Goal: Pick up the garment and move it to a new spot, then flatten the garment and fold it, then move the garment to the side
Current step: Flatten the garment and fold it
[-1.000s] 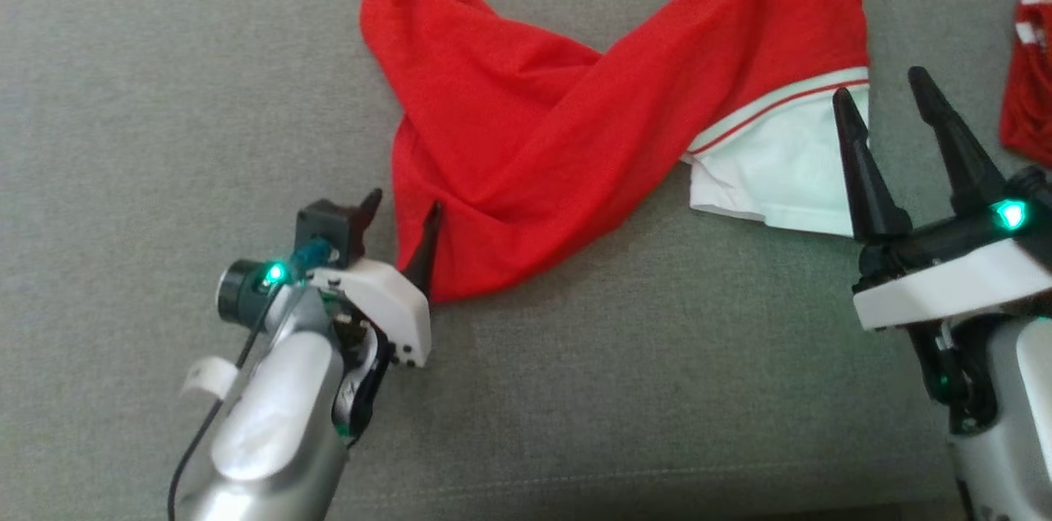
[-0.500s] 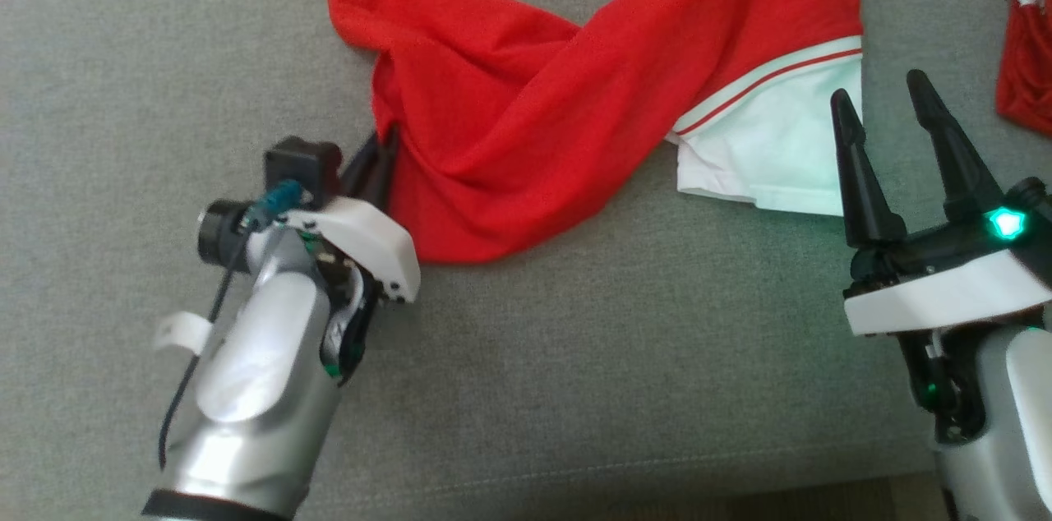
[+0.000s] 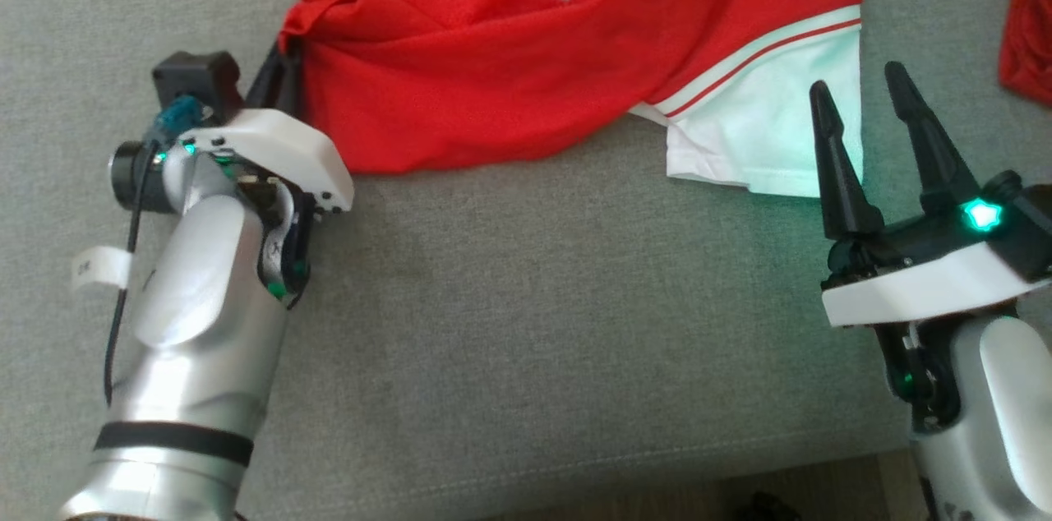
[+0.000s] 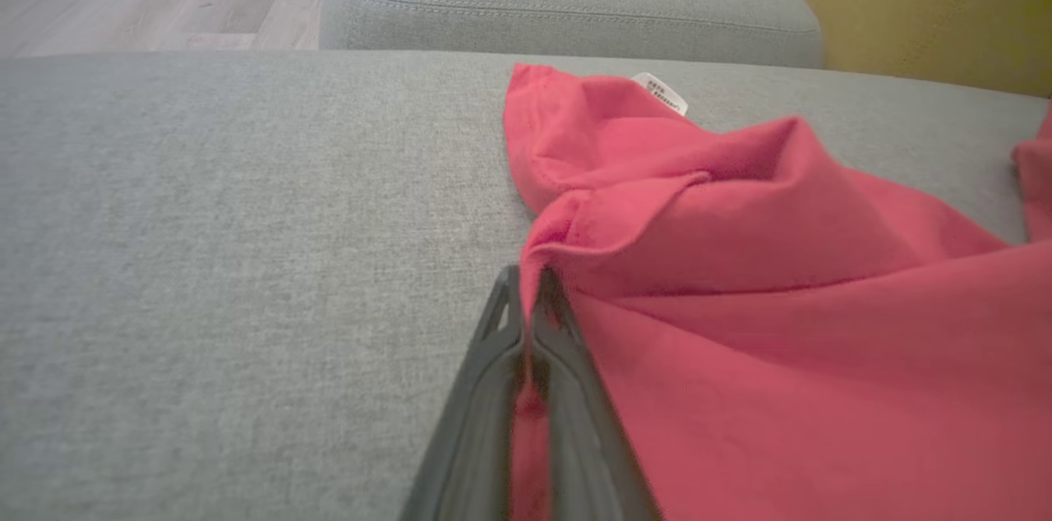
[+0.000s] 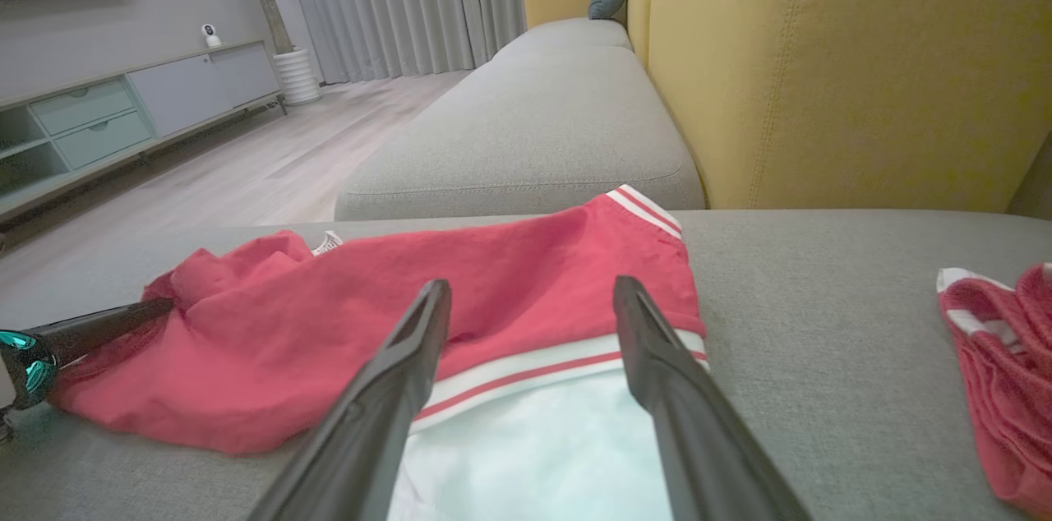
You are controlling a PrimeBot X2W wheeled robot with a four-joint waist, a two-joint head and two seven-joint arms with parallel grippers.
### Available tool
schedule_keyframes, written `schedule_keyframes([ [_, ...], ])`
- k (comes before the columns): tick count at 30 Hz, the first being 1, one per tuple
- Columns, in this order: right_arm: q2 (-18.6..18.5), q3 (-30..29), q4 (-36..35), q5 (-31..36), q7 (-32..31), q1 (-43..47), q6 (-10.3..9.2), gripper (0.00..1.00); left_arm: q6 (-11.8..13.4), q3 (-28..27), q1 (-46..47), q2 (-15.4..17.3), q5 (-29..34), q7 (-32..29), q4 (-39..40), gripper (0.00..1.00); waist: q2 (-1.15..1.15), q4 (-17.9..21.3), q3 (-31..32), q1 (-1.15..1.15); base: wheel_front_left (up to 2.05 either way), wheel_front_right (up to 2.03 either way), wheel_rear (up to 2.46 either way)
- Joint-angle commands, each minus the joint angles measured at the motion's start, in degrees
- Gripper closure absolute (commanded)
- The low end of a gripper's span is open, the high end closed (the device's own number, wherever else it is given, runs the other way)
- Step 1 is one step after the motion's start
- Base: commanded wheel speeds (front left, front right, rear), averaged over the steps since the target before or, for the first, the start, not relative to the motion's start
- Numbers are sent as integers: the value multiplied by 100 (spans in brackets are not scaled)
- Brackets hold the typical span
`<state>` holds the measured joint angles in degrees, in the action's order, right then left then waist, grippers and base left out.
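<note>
**1. Seat cushion** point(image 3: 526, 324): grey, bare on the garment's near side, with room there for spreading.

**2. Left gripper** point(image 4: 526, 284): at the garment's left end, jaws clamped on a bunched red fold. Judged step: dragging the garment's left end leftward to stretch it out. Stay low over the cushion, and travel slowly so the fold does not slip.

**3. Right gripper** point(image 3: 855, 79): jaws apart and empty, at the near edge of the garment's white end. It would best take that hem, so the twist opens.

**4. Garment** point(image 3: 509, 69): red with a white band, twisted mid-length, lying on the cushion.

**5. Care label** point(image 4: 662, 92): at the garment's far left corner.

**6. Second red cloth** point(image 3: 1027, 36): right of the garment and apart from it. Avoid snagging it.
</note>
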<state>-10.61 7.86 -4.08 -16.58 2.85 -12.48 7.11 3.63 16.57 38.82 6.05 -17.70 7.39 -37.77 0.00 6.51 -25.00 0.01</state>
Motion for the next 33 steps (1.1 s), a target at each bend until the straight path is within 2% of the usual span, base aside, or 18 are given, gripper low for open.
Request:
schedule_keyframes([
  [1, -6, 95, -140, -8, 71, -92, 37, 0, 58, -203, 243, 192, -19, 152, 37, 82, 0, 29, -11, -1, 0, 0, 0],
  [2, -7, 86, -115, -10, 84, -95, 37, 0, 66, -216, 278, 195, -20, 236, -16, 35, 0, 31, -3, -1, 0, 0, 0],
  [3, -6, 73, -92, -10, 96, -92, 37, 0, 73, -235, 298, 187, -35, 318, -51, 0, 0, 25, 14, -1, 0, 0, 0],
  [10, 41, -35, 12, 0, 148, 25, 37, 0, 19, -285, 58, 170, -86, 671, 180, 0, 0, -139, 259, -1, 0, 0, 0],
  [15, 98, -58, -10, 3, 148, 127, 37, 0, -100, -277, -765, 145, -215, 728, 894, 0, 0, -281, 393, -1, 0, 0, 0],
  [20, 130, -104, -56, 7, 129, 200, 37, 0, -63, -201, -1726, 95, -407, 521, 1558, 0, 0, -400, 414, -1, 0, 0, 0],
  [27, 118, -14, -106, -10, 92, 118, 37, 0, 61, -228, -1739, 115, -477, 310, 1704, 0, 0, -305, 342, -1, 0, 0, 0],
  [33, 120, -9, -80, -25, 104, 122, 37, 0, 112, -293, -1574, 179, -547, 130, 1490, 0, 0, -151, 286, -1, 0, 0, 0],
])
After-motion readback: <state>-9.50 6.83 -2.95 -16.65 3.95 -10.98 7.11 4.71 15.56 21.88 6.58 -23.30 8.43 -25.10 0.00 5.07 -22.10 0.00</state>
